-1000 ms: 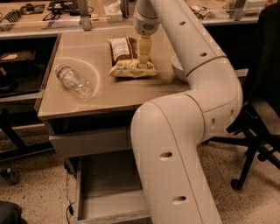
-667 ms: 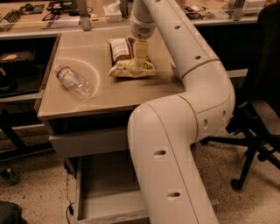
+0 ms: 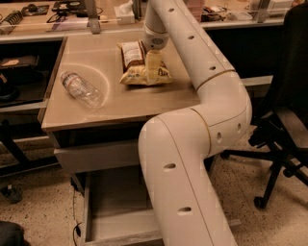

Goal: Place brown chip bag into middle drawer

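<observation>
The brown chip bag lies flat on the tan tabletop, its pale yellow end toward the front. My gripper points straight down onto the bag's right part, touching or just above it. The arm rises from the lower middle and bends back over the table. The middle drawer stands pulled open below the table, with a flat grey floor and nothing visible in it; my arm hides its right part.
A clear plastic bottle lies on its side at the table's left. A shut drawer front sits above the open drawer. A black office chair stands at the right. Cluttered benches run behind.
My gripper has shifted slightly left and lower onto the chip bag. The arm's elbow has swung a little. The bag and bottle have not moved.
</observation>
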